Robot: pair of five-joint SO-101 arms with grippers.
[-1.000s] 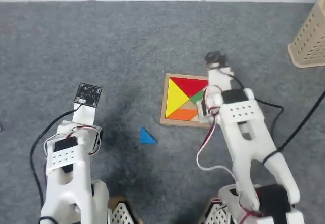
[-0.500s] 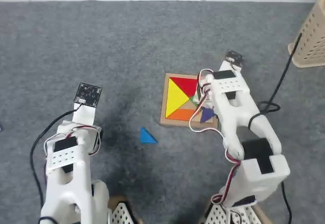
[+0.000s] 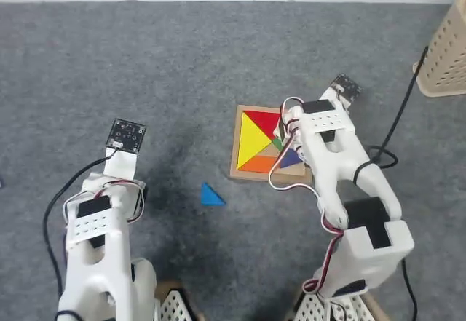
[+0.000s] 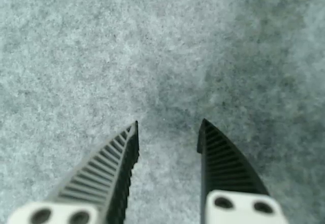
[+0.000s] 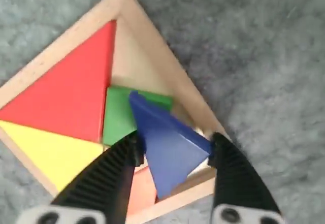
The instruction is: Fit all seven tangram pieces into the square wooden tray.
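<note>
The square wooden tray (image 3: 234, 143) lies on the grey carpet and holds red (image 3: 271, 122), yellow (image 3: 253, 141) and orange (image 3: 262, 164) pieces. In the right wrist view a green piece (image 5: 118, 120) sits beside the red triangle (image 5: 66, 97), with bare tray floor (image 5: 134, 66) in one corner. My right gripper (image 5: 174, 141) is part open around a dark blue triangle (image 5: 170, 142), tilted over the tray's right part (image 3: 291, 159). A small light blue triangle (image 3: 212, 195) lies loose on the carpet left of the tray. My left gripper (image 4: 167, 132) is open over bare carpet.
A beige perforated basket (image 3: 444, 52) stands at the far right edge. The left arm (image 3: 102, 219) stays at the front left, away from the tray. Cables trail from the right arm (image 3: 342, 161) over the carpet.
The right arm has drawn back and folded over the tray's right side, bringing the dark blue triangle into sight there. The left arm and the loose light blue triangle have not moved.
</note>
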